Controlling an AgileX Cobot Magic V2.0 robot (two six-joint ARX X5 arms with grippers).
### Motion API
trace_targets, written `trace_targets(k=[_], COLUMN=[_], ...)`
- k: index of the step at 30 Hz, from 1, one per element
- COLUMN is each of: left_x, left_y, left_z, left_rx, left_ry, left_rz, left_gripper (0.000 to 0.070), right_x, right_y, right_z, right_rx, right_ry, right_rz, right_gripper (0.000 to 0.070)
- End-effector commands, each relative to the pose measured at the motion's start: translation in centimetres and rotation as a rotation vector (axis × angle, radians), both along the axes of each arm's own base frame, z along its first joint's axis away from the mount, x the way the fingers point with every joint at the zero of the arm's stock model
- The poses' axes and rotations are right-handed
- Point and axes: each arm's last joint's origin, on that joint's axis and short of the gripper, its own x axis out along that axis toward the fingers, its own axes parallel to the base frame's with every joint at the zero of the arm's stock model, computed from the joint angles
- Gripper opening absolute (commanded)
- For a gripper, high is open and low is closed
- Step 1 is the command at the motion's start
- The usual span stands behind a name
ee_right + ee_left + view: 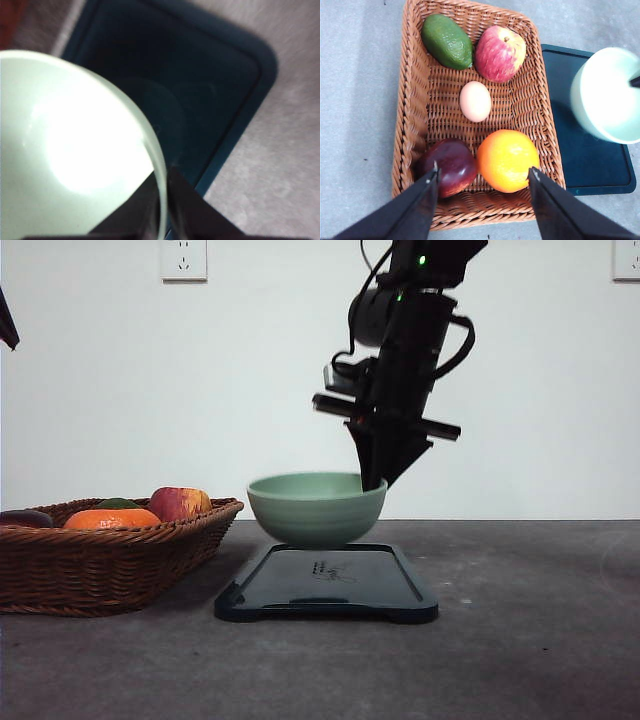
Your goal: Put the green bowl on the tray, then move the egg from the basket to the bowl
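Left gripper (482, 177) hung wide open above the basket (410, 125), holding nothing, its two dark fingers spread over the near end where a dark red fruit (447, 167) and an orange (506, 160) lay. Further into the basket the egg (475, 101) sat alone in the middle, untouched, with an avocado (447, 41) and a red apple (500, 53) beyond it. Just right of the basket lay the tray (325, 585), and the green bowl (317, 507) was at or just above its far end; whether it had quite touched down I could not tell. Right gripper (160, 200) was closed on the bowl's rim, one finger inside and one outside. By my judgement the bowl placement was almost finished, pending release, and the whole egg transfer remained. The bowl itself was empty.
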Motion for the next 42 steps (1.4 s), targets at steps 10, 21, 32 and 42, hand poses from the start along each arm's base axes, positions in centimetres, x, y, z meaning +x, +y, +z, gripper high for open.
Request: trace_targets(k=[10,21,32,42], left_x=[0.2,0.0,-0.1,-0.1], left_y=[-0.1,-0.1,-0.1,-0.1], left_z=[0.8,0.6,0.5,0.5], left_rx=[0.002,0.004,0.004,0.005], left_ry=[-0.027,0.002,0.010,0.011], left_rz=[-0.014,-0.014,-0.014,-0.014], left_gripper=[0.0350,0.0350,0.0350,0.0350], right_x=[1.0,0.8,0.3,-2.6], right_y=[0.8,0.6,-0.2,-1.5], right_z=[-2.3,-2.2,3.4,10.8], right_rx=[-0.016,-0.023,-0.065,0.022], right_ry=[0.034,0.048,0.004,-0.179], right_rz=[-0.002,-0.002,0.018,0.013], right_gripper=[0.0009,0.0134,0.0134,0.0133])
